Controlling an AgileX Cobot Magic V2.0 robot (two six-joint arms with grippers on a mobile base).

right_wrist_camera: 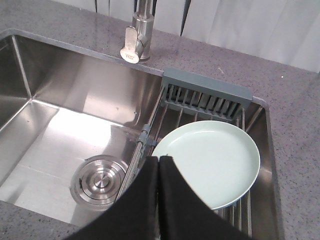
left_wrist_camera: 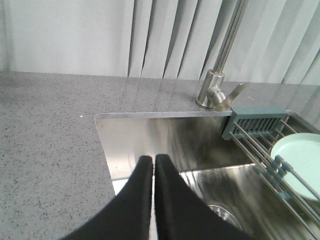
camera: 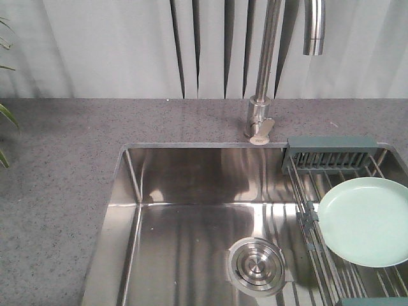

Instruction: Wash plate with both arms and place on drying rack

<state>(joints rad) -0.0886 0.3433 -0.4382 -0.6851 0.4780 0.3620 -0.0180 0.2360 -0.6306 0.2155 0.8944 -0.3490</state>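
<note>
The pale mint-green plate (camera: 366, 220) lies flat on the drying rack (camera: 331, 159) over the right side of the sink. It shows at the right edge of the left wrist view, plate (left_wrist_camera: 300, 162), and centrally in the right wrist view, plate (right_wrist_camera: 210, 160), on the drying rack (right_wrist_camera: 205, 97). My left gripper (left_wrist_camera: 153, 159) is shut and empty, pointing toward the sink's left part. My right gripper (right_wrist_camera: 158, 159) is shut and empty too, its tips pointing toward the plate's left rim. Neither gripper appears in the front view.
The steel sink (camera: 191, 210) has a round drain cover (camera: 257, 266). A tall faucet (camera: 262, 83) stands behind it on the grey speckled counter (camera: 57, 172). Grey curtains hang at the back, and plant leaves (camera: 6, 115) show at the far left.
</note>
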